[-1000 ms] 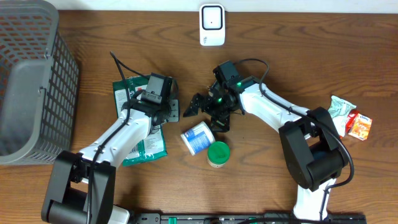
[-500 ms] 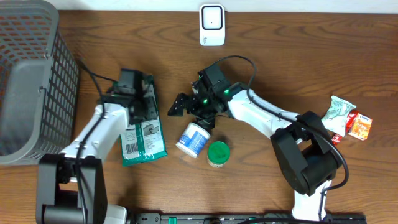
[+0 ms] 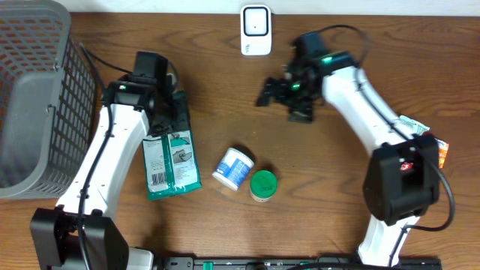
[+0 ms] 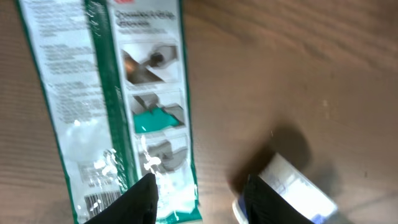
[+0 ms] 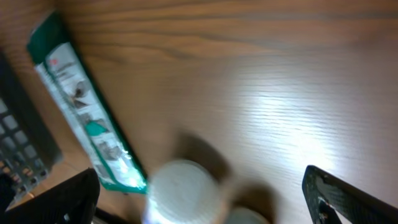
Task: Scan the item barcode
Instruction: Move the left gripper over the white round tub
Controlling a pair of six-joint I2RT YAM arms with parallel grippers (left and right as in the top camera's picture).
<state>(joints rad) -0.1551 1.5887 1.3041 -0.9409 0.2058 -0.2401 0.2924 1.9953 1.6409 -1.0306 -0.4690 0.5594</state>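
On the table's left half, the green-and-white packet [image 3: 171, 161] lies flat, with its barcode [image 3: 156, 178] facing up near its lower end. The left gripper [image 4: 202, 200] hangs over the packet's right edge, fingers apart with bare wood between them. The right gripper [image 3: 283, 103] gapes wide and empty near the scanner [image 3: 256, 30]. It is best to pinch an edge clear of the barcode, then present that face squarely to the scanner.

The basket [image 3: 30, 97] occupies the counter's [image 3: 330, 202] far-left corner. The scanner [image 3: 256, 30] stands at mid far edge. The pouch [image 3: 171, 161] lies flat left of centre. The tub [image 3: 233, 167] and jar [image 3: 263, 185] sit side by side toward the near edge, and the packets [image 3: 420, 142] lie at the right edge.
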